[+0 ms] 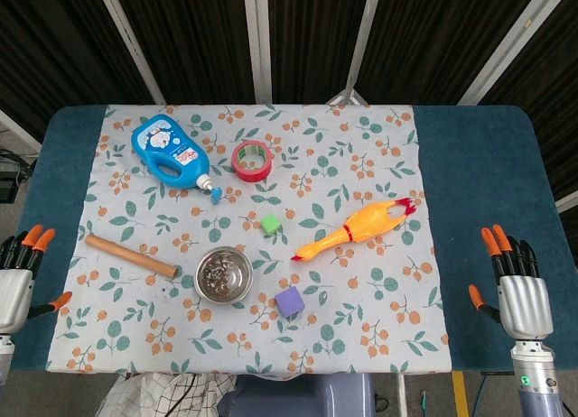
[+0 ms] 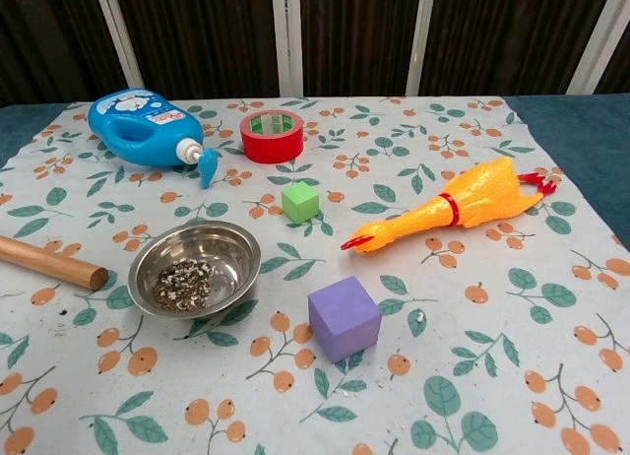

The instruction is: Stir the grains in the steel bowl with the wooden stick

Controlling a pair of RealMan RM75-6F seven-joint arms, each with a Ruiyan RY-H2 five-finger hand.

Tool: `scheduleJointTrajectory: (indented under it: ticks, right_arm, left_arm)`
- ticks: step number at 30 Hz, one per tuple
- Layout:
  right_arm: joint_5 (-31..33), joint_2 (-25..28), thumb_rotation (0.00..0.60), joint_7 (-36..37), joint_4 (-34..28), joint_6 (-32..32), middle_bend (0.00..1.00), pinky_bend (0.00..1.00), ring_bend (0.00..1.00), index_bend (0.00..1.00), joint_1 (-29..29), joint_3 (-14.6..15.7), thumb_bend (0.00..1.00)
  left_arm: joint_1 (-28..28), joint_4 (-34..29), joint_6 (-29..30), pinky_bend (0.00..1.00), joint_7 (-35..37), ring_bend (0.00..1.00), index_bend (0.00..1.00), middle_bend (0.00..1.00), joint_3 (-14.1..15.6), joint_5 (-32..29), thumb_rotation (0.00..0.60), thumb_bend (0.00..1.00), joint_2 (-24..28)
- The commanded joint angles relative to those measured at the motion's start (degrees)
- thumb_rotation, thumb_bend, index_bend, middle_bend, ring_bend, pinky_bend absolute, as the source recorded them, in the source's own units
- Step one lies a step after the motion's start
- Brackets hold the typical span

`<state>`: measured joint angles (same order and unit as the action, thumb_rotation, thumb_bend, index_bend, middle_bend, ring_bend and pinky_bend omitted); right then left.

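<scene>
Left hand (image 1: pixel 18 277) sits off the bench's left edge, fingers spread, holding nothing. Wooden stick (image 1: pixel 132 255) lies just right of it, near the left edge of the floral cloth (image 1: pixel 361 327); long axis runs left to right, its right end dipping toward the front edge. That end stops just beside the steel bowl (image 1: pixel 224 274), apart from it. Grains (image 2: pixel 184 284) pool in the bowl's bottom. Purple cube (image 1: pixel 289 301) sits right of the bowl. Right hand (image 1: pixel 515 286) is at the right edge, also spread and empty, well apart from the stick. Judgement: left hand is clearly nearer, so the pick is its job; approach across the stick's axis.
</scene>
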<state>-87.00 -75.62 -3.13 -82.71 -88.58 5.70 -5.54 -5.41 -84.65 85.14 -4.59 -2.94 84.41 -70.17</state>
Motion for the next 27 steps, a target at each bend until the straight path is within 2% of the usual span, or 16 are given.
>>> scheduleJointTrajectory:
  ticks: [1, 25, 27]
  right_arm:
    - [-0.1, -0.04, 0.6, -0.27, -0.02, -0.08, 0.0, 0.0, 0.0, 0.0, 0.0, 0.02, 0.35]
    - [0.25, -0.18, 0.6, 0.65, 0.3, -0.1, 0.0, 0.0, 0.0, 0.0, -0.1, -0.25, 0.35]
    - [0.16, -0.13, 0.6, 0.61, 0.19, -0.13, 0.0, 0.0, 0.0, 0.0, -0.11, -0.2, 0.35]
  left_arm:
    - [0.05, -0.13, -0.05, 0.0, 0.49, 0.0, 0.0, 0.0, 0.04, -0.04, 0.6, 0.09, 0.15]
    - [-0.92, -1.68, -3.17, 0.0, -1.75, 0.0, 0.0, 0.0, 0.69, -0.91, 0.6, 0.09, 1.06]
    - [-1.33, -1.96, -3.9, 0.0, -2.26, 0.0, 0.02, 0.01, 0.71, -0.96, 0.6, 0.09, 1.2]
